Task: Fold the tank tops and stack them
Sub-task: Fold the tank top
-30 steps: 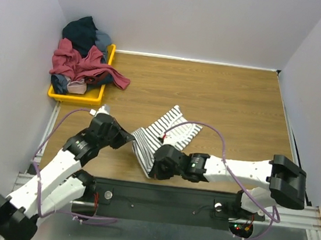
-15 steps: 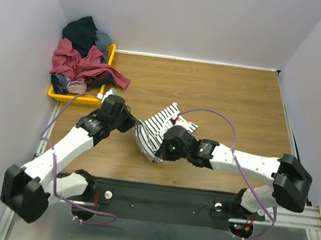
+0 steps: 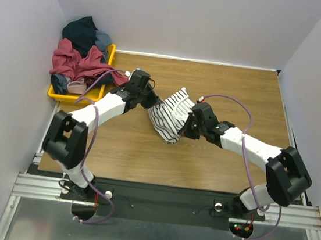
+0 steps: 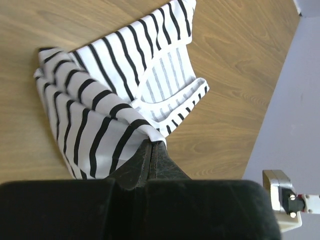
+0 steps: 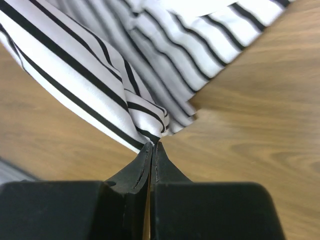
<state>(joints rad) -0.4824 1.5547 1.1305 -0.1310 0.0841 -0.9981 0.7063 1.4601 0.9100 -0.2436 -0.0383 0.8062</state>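
The left end effector [image 3: 151, 102] and right end effector [image 3: 187, 125] are each pinched tight on the striped tank top [image 3: 169, 119], which sits bunched between them mid-desk [image 3: 240, 94].

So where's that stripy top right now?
In the overhead view the striped top is near the middle of the table, gripped by the left tool and right tool, right of the yellow tray.
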